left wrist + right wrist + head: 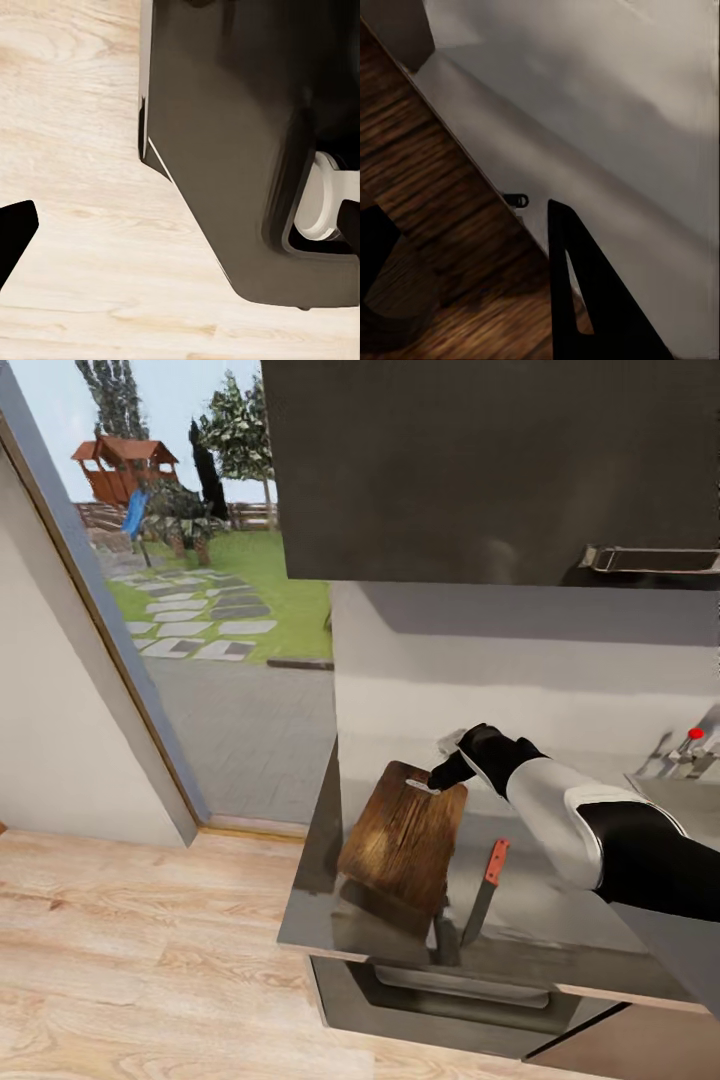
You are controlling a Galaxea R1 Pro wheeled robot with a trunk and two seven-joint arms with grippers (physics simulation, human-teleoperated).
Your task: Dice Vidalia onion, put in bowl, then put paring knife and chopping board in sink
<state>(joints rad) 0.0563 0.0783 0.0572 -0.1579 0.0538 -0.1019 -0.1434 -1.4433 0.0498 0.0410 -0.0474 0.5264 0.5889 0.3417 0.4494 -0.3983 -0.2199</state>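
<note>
Right end effector [443, 778] reaches in from the right on a white-and-black arm, fingers pinching the far slotted end of the chopping board [405, 838]. Right wrist view: one dark finger [585, 292] over the board's edge, another on the wood [373, 247]. Board tilted, far end raised off the grey worktop [520, 920], near the left end. Paring knife [485, 892] lies just right of the board, orange-red handle pointing away. Left end effector: one dark fingertip [15, 232] over wood floor; cannot tell its state.
</note>
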